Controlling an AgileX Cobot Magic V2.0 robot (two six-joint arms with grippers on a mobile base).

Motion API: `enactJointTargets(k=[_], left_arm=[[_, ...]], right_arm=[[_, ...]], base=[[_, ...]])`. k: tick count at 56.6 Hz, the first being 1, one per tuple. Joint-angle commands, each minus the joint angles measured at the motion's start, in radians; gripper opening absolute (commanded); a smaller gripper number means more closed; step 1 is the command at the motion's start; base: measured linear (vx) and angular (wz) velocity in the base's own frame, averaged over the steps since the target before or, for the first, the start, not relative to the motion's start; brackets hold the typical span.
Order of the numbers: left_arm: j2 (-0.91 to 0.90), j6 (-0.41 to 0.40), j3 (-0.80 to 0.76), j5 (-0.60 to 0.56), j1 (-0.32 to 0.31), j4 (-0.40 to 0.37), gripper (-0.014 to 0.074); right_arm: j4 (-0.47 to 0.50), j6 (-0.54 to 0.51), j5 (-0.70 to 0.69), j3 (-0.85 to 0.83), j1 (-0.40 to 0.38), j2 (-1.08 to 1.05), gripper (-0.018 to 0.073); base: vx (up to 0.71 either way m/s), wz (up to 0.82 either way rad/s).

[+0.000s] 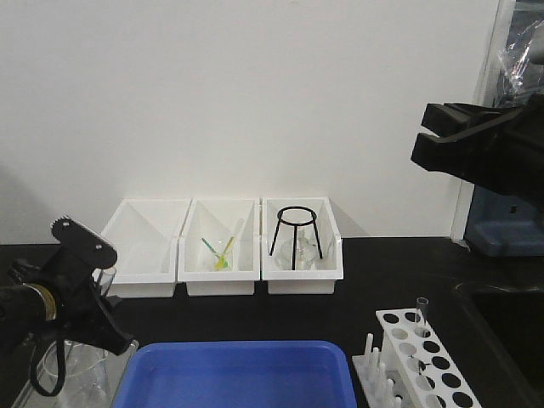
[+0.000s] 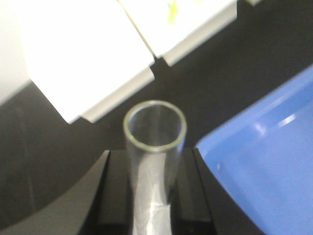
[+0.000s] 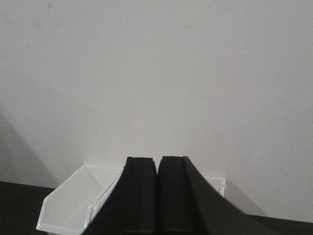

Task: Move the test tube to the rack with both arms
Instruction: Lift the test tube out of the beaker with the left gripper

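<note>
Grip at the far left: the slim clear glass test tube (image 2: 149, 181) is clamped between the jaws of the black left gripper (image 2: 152, 156), its open rim turned toward the wrist camera, beside the shallow blue plastic tray (image 2: 264, 161). It should be kept steady and carried across the tray toward the small white plastic rack with round holes (image 1: 406, 333), where a second glass tube (image 1: 422, 313) is already seated. High on the right, the black right gripper (image 3: 157, 169) is seen pressed together and empty, so it would need opening before any handover.

- test tube (image 2: 155, 142): slim clear glass, open rim turned toward the left wrist camera, clamped between the pads of the left gripper (image 2: 152, 159), near left.
- rack (image 1: 416, 348): white, two rows of round holes, pegs along its left side, placed near right; a like tube (image 1: 422, 313) is stood upright in a far hole.
- right gripper (image 3: 157, 169): raised at right, jaws pressed together.
</note>
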Motion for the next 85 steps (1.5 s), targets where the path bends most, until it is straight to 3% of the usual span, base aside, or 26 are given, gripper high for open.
enactJointTargets(k=[1, 13, 25, 33, 71, 85], left_arm=[[-0.082, -0.009, -0.032, -0.087, -0.001, -0.001, -0.0007], [-0.172, -0.018, -0.032, -0.135, -0.002, -0.003, -0.0007], [-0.255, -0.128, -0.032, -0.241, -0.019, -0.002, -0.0007], [-0.297, -0.14, -0.036, -0.276, -0.05, -0.002, -0.0007], [-0.306, -0.14, -0.37, -0.111, -0.289, -0.002, -0.0007], [-0.289, -0.137, -0.442, -0.076, -0.314, -0.001, -0.0007]], right_arm=[[-0.007, -0.01, -0.084, -0.039, 0.0, -0.022, -0.0008], [-0.007, -0.01, -0.043, -0.039, 0.0, -0.022, -0.0008], [-0.007, -0.01, -0.025, -0.039, 0.0, -0.022, -0.0008], [-0.007, -0.01, -0.025, -0.039, 0.001, -0.022, -0.0008], [-0.008, -0.01, -0.103, -0.039, 0.001, -0.022, -0.0008], [-0.113, -0.003, -0.195, -0.039, 0.002, -0.022, -0.0008]], base=[[0.0, 0.0], [0.0, 0.0], [0.0, 0.0], [0.0, 0.0], [0.0, 0.0], [0.0, 0.0]])
